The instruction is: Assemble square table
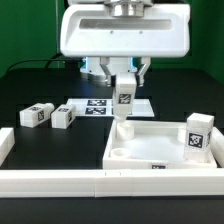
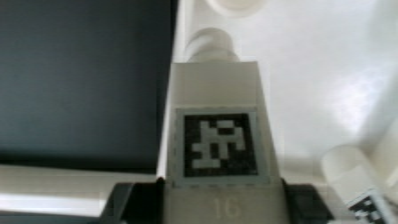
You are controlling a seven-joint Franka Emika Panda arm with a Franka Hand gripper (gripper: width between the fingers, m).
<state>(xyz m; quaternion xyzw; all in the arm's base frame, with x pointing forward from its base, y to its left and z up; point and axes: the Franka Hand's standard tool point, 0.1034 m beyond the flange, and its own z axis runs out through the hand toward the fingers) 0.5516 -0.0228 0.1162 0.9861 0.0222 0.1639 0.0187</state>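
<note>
Leg post upright in the pincer's pinch, foot at the panel's corner.

My work surface is a black table. Found lying directly on it:

- The square panel lies flat with its rim up, toward the exterior view's right.
- A leg post and a second leg post lie on their sides toward the exterior view's left. They are close together; contact cannot be confirmed.
- The marker board lies flat behind them, near the middle.
- A white border rail runs along the near edge, just in front of the panel.
- Another rail lies at the far left.
</note>
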